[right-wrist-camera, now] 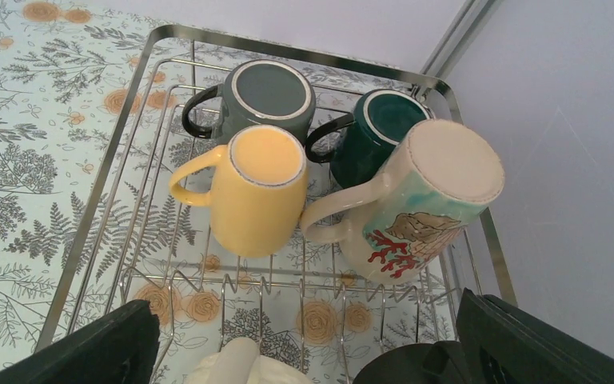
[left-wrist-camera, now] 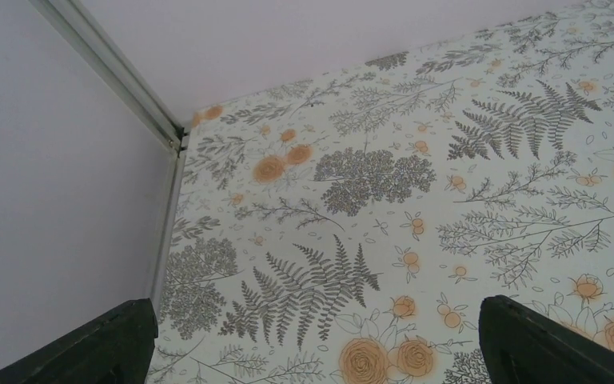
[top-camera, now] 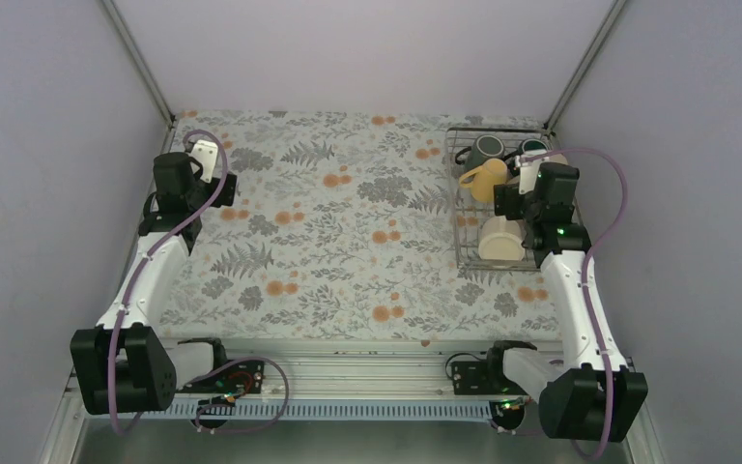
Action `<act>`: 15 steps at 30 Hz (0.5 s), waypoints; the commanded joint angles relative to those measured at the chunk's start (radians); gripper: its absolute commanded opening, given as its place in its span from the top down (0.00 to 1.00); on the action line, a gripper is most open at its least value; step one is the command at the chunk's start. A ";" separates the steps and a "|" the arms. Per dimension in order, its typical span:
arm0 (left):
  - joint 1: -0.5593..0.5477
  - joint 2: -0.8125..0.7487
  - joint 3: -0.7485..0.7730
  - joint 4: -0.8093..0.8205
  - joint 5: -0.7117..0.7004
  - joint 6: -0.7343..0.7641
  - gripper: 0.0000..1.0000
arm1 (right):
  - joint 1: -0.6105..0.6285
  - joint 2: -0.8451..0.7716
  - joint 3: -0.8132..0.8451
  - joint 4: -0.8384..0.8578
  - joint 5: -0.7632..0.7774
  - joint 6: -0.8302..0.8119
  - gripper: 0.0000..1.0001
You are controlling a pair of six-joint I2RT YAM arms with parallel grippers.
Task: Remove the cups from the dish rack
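Observation:
The wire dish rack (right-wrist-camera: pixel 288 52) stands at the back right of the table. Upside down in its far half are a dark grey cup (right-wrist-camera: pixel 268 96), a yellow cup (right-wrist-camera: pixel 257 188), a dark teal cup (right-wrist-camera: pixel 376 136) and a cream cup with a shell and red coral picture (right-wrist-camera: pixel 424 200). In the near half lie a cream-white cup (right-wrist-camera: pixel 244 364) and a black cup (right-wrist-camera: pixel 416 364), both cut off by the frame edge. My right gripper (right-wrist-camera: pixel 308 308) hangs open above those two, holding nothing. My left gripper (left-wrist-camera: pixel 317 308) is open and empty over the cloth at the back left, far from the rack.
A floral cloth (top-camera: pixel 348 232) covers the table. Grey walls close in the left, right and back, with metal corner posts (left-wrist-camera: pixel 112 68). The rack's upright wire prongs (right-wrist-camera: pixel 288 280) stand between the two rows of cups.

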 commanded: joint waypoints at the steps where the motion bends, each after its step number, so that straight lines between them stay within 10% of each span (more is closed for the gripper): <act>1: -0.003 -0.019 0.012 0.002 0.021 -0.004 0.00 | -0.008 -0.016 -0.008 -0.010 -0.010 0.023 0.04; 15: -0.003 0.008 0.083 -0.057 0.068 0.038 0.00 | -0.007 0.167 0.196 -0.306 0.035 0.004 0.23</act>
